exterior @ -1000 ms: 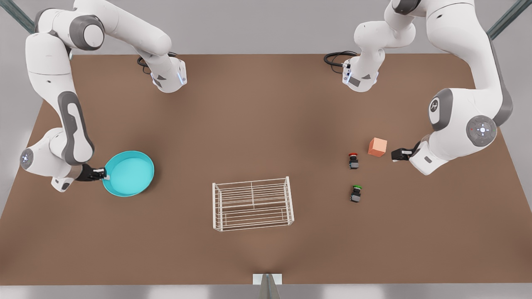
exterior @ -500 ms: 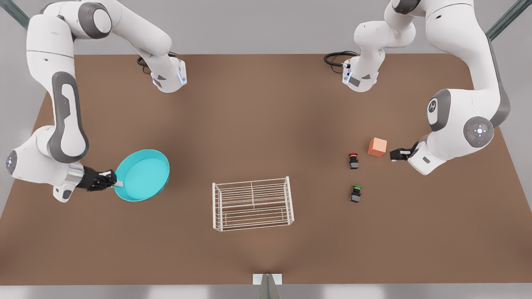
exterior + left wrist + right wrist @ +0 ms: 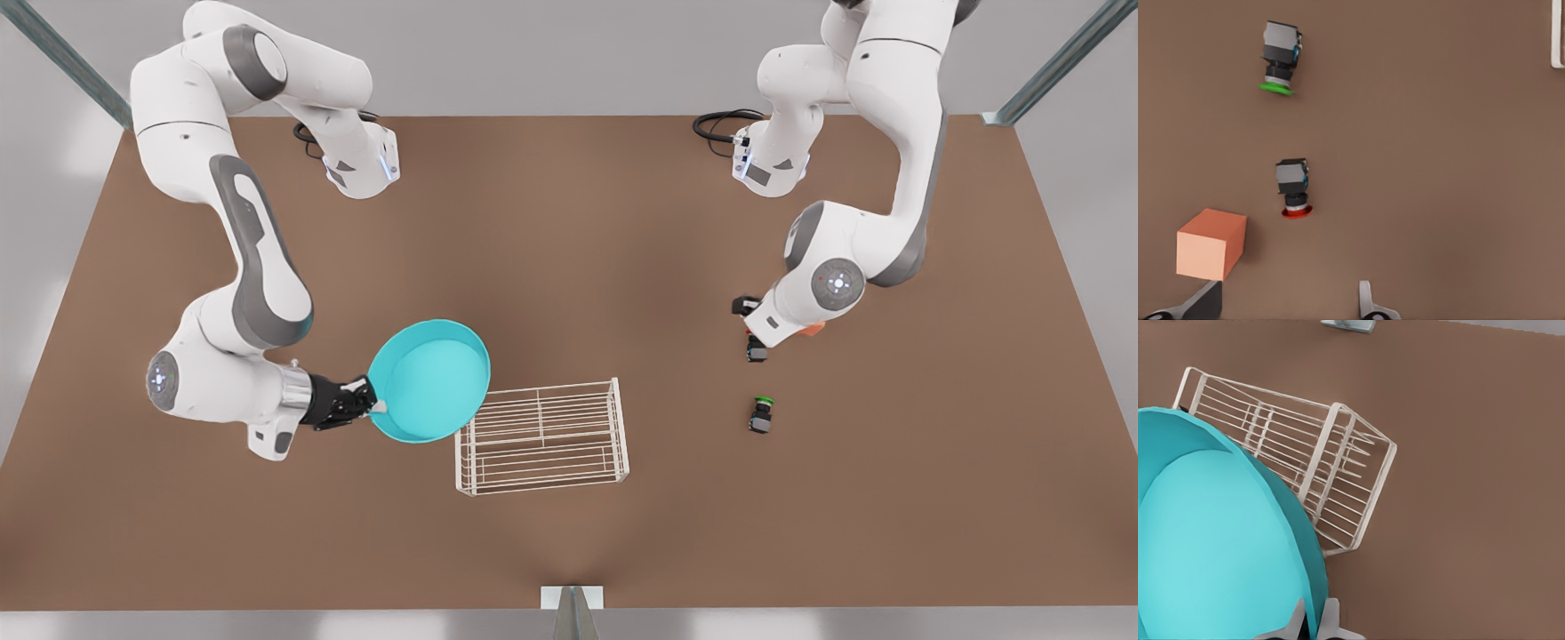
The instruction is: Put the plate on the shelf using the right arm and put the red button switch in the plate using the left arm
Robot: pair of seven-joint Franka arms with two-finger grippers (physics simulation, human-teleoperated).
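Plate (image 3: 429,380) carried shelfward (image 3: 540,436) — right gripper (image 3: 372,400) clamped.

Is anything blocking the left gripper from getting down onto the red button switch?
Nothing visible does. The left gripper hangs open above the red button switch, with bare table between them. The orange cube sits beside the path next to one finger, and the green button switch lies farther off.

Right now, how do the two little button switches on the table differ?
The black-and-grey switch with the red cap lies beside the orange cube, just ahead of the open left claw. The green-capped switch lies farther from both. They share the same boxy body and lie alike.
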